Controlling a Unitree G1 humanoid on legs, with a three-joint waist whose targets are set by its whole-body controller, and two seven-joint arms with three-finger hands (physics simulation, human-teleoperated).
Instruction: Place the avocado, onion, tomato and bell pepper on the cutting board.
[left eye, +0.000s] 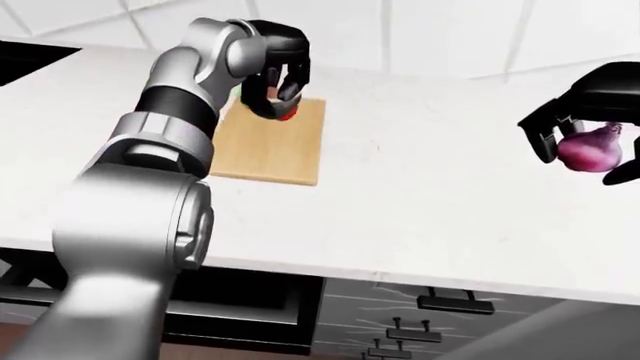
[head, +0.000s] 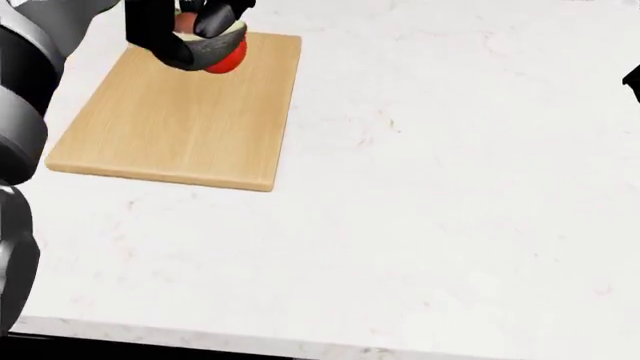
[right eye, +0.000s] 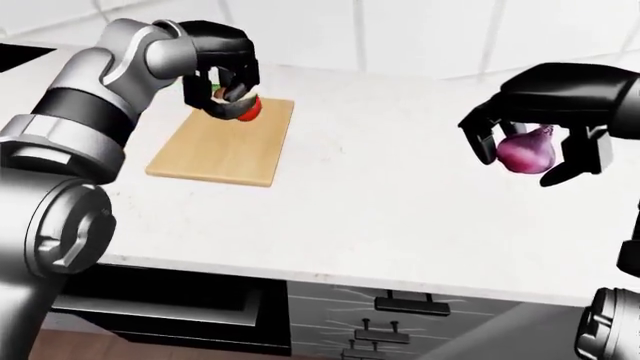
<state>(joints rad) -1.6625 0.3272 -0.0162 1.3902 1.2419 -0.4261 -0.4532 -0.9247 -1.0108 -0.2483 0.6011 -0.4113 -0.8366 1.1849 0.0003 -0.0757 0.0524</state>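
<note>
the left hand hangs over the far edge of the cutting board, its black fingers curled round a dark rounded thing with a pale cut face, which looks like the avocado; the hand is gripping it. the red tomato sits on the board just under and beside that hand, touching or nearly touching the held piece; i cannot tell which. the board itself lies flat on the white table, toward the left of the head view, with its near edge well clear of the table's near edge.

the right hand is up at the right side of the eye views, well apart from the board, raised above the table. its fingers close round the purple onion, which hangs between them with its pointed tip up. in the head view only a black sliver of this hand shows at the right edge.

a green speck shows behind the left hand's fingers in the right-eye view, too hidden to name. below the table's near edge are dark drawers with handles, and a tiled wall stands at the far side.
</note>
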